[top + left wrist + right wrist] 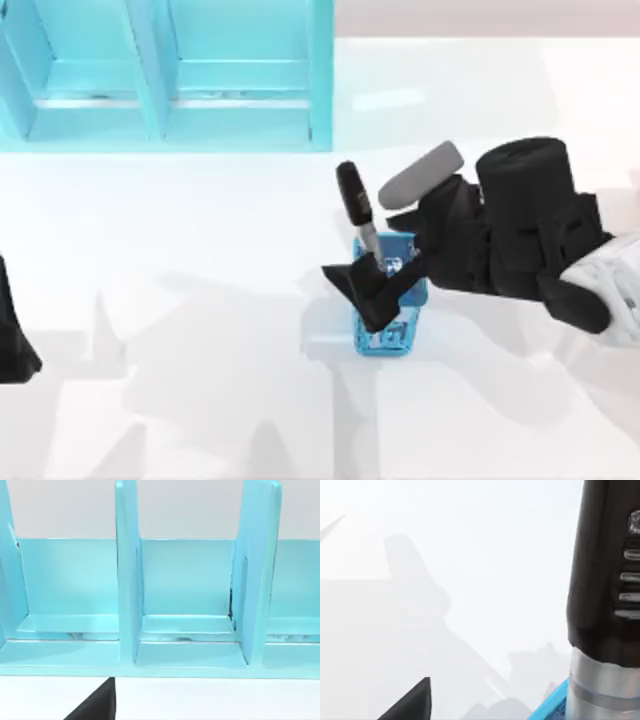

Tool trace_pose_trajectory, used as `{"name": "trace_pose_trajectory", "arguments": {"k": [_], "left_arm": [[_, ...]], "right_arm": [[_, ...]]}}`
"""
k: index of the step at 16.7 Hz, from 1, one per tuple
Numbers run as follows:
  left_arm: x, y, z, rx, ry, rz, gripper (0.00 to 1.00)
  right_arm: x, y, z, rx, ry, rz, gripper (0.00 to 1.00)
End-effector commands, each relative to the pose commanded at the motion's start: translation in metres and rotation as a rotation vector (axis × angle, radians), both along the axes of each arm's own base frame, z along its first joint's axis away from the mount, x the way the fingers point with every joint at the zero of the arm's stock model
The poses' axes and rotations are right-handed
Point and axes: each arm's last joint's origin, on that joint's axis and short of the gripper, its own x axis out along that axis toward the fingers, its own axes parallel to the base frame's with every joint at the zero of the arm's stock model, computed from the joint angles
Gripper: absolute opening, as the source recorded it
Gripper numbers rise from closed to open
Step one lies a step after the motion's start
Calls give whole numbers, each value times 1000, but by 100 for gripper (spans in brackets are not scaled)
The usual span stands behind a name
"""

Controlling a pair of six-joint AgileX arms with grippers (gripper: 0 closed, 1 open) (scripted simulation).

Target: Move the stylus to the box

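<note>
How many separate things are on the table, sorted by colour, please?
Blue: 2, the box and the cup.
Black and silver: 1, the stylus, standing in the cup at the right gripper.
Total: 3.

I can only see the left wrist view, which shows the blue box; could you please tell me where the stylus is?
Observer: The stylus stands tilted in a blue cup, right of the table's middle.
Operator: Is an arm near it?
Observer: The right gripper is over the cup, its fingers spread either side of the barrel.
Operator: And the left gripper?
Observer: The left gripper sits at the table's left edge.
</note>
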Motion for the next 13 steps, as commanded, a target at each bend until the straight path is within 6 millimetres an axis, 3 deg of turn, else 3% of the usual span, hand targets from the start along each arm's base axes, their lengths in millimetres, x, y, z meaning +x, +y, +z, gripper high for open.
{"name": "trace_pose_trajectory", "arguments": {"k": [3,7,13], "left_arm": [[0,0,0,0,0,0,100],[0,0,0,0,0,0,100],[0,0,0,0,0,0,100]], "right_arm": [[5,11,-10,3,-3,-1,100],[5,12,-10,3,-3,-1,100],[5,12,-10,3,-3,-1,55]]}}
